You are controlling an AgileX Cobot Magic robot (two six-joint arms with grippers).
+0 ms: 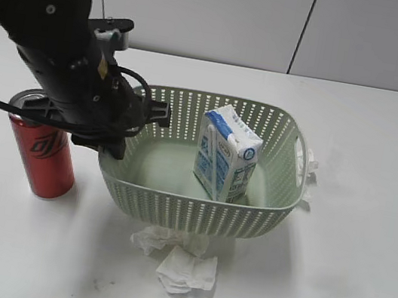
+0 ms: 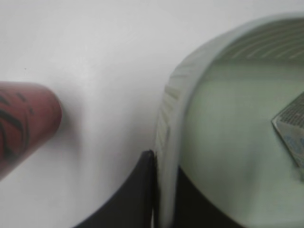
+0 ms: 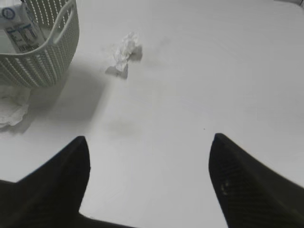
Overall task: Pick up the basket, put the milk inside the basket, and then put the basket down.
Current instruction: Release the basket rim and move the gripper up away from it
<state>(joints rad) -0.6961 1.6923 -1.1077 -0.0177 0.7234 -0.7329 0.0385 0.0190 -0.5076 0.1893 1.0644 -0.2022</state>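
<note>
The pale green basket (image 1: 196,210) is held up over the middle of the white table. The white and blue milk carton (image 1: 227,154) stands upright inside it, right of centre. My left gripper (image 1: 127,131) is shut on the basket's left rim. In the left wrist view the rim (image 2: 167,142) runs between the two black fingers (image 2: 164,194), and a corner of the milk (image 2: 290,130) shows at the right. My right gripper (image 3: 148,156) is open and empty above bare table, away from the basket (image 3: 42,61). It does not show in the exterior view.
A red soda can (image 1: 42,149) stands just left of the basket, close to my left arm; it also shows in the left wrist view (image 2: 23,121). Crumpled tissues lie in front of the basket (image 1: 180,261) and at its right side (image 1: 308,171), also in the right wrist view (image 3: 124,52).
</note>
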